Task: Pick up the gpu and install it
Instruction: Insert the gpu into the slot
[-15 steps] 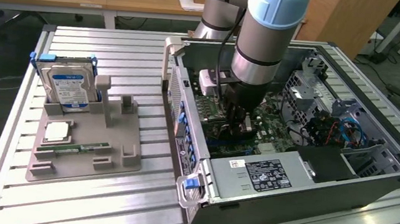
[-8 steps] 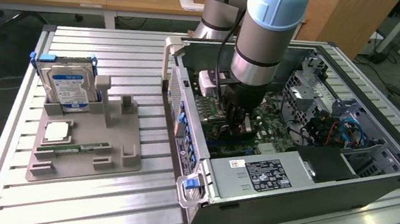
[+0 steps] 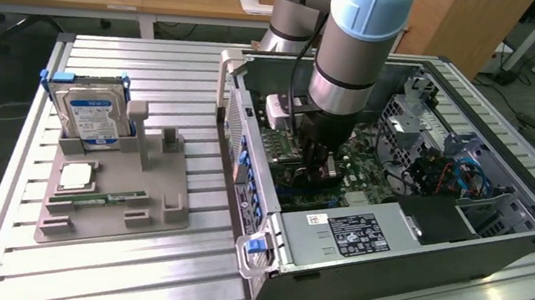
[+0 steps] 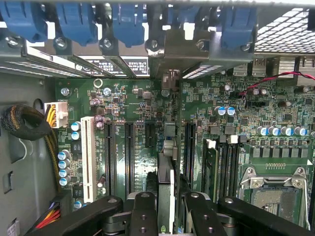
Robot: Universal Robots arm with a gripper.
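The open computer case (image 3: 407, 239) hides part of its motherboard (image 4: 138, 123) behind the arm. Inside it, the gripper (image 4: 167, 206) is clamped on the gpu (image 4: 166, 177), seen edge-on, standing over an expansion slot. The grey tray (image 3: 115, 179) outside holds a hard drive (image 3: 91, 120) and RAM stick (image 3: 113, 197).

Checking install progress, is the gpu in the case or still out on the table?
In the case: the claw holds the gpu edge-down over the motherboard slots.
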